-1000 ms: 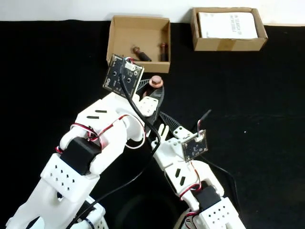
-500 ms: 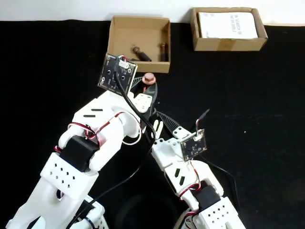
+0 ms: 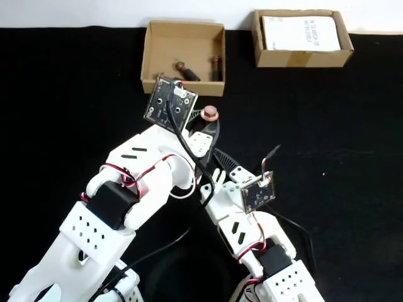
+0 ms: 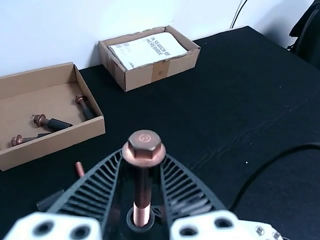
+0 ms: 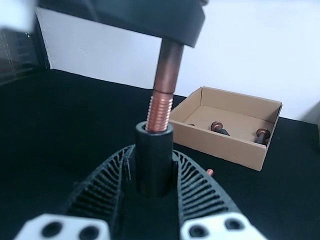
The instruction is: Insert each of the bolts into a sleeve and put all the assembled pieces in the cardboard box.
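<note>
My left gripper (image 4: 143, 159) is shut on a copper bolt (image 4: 143, 150), held upright with its hex head on top. The bolt's threaded tip (image 5: 160, 111) sits in the mouth of a black sleeve (image 5: 153, 162), and my right gripper (image 5: 153, 172) is shut on that sleeve. In the high view the bolt head (image 3: 209, 113) shows just in front of the cardboard box (image 3: 153, 58), with the left gripper (image 3: 208, 124) above the right gripper (image 3: 215, 155). Inside the box lie assembled pieces (image 3: 187, 71).
A loose copper bolt (image 4: 79, 168) and a black sleeve (image 4: 50, 201) lie on the black table in front of the box. A second cardboard box (image 3: 302, 58) with a white booklet stands at the back right. The table's right side is bare black cloth.
The left gripper with the bolt swung a little left and toward the box, then came back right and slightly nearer. The right arm has barely moved.
</note>
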You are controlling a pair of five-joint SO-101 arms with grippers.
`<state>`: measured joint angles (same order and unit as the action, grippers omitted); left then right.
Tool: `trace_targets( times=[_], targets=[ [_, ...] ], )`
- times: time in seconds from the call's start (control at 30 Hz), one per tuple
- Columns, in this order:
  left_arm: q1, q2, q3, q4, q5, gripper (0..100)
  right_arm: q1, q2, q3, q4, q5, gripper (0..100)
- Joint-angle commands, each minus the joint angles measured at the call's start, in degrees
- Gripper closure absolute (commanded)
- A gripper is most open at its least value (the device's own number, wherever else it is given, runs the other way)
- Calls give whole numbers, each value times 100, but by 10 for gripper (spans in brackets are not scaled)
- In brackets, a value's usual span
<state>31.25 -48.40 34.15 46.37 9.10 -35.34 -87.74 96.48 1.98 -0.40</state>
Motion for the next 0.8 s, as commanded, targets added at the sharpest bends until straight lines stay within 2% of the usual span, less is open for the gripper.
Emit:
trace_targets(
  times=[0.0, 0.1, 0.3, 0.5, 0.77],
  targets=[
    [57, -13, -40, 53, 35, 991, -13, -13, 769, -119, 9, 992],
    [-57, -4, -40, 325, 35, 976, -13, -13, 769, -119, 9, 992],
    [-462, 4, -66, 949, 70, 870, -13, -13, 769, -119, 9, 992],
    [-444, -4, -163, 1257, 79, 840, -22, -4, 769, -119, 9, 992],
    [-497, -13, -1218, 2198, 79, 823, 48, 4, 769, -127, 9, 992]
  ],
)
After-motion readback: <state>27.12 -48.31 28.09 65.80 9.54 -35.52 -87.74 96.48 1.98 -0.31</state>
